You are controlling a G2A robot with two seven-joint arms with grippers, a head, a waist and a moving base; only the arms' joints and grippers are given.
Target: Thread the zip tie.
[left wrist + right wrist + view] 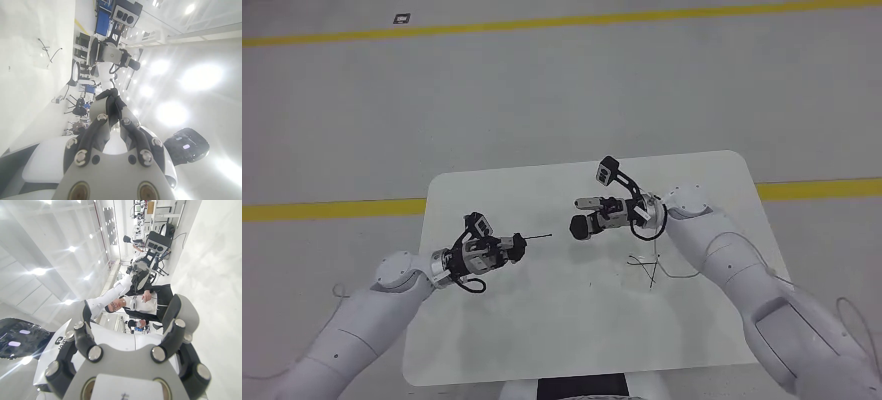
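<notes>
Overhead, a white table (492,330) lies under both arms. Loose spare ties (647,265), dark and tangled, lie on it beside the right arm's wrist and well apart from both tools. The two tools face each other tip to tip, near but apart, with only the zip tie's (538,238) free end in the gap.

Left gripper (514,245): fingers pinched narrow on the zip tie. Right gripper (128,313): fingers spread wide, nothing held between them.

Hard to make out: in the left wrist view the left gripper's (113,93) closed tips cover the held end, so which end is pinched cannot be told. The tie's head cannot be picked out from overhead either.

Zip tie: a thin, dark, straight strip. It sticks out ahead of the left gripper's tips, and its free end points at the open right gripper but stops short of it.
</notes>
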